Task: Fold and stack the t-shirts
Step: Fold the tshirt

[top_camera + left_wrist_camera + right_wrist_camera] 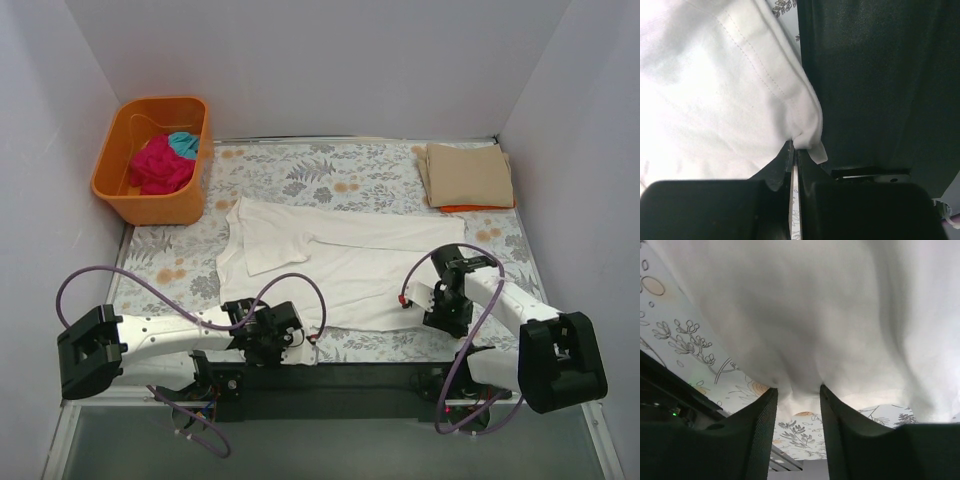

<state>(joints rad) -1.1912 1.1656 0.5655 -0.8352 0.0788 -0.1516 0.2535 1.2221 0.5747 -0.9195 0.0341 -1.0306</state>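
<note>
Right, white shirt point(350, 265) looks light, limp, prob. slippy. My L pincer point(794, 146) clamped on hem corner, best hold; R pincer point(798, 390) at hem, still closing, not gripping yet.

Robot body, overhead view:
- left arm point(165, 331), 8 o'clock: white tube links, black boxy joint housings, looping left purple cable point(150, 288).
- right arm point(503, 293), 4 o'clock: same white links, black housings, right purple cable point(452, 375).
- base bar point(330, 378), 6 o'clock: black.
- left gripper point(793, 148), right gripper point(797, 395): 2 matte black, finely textured fingers point(852, 440) each.
</note>
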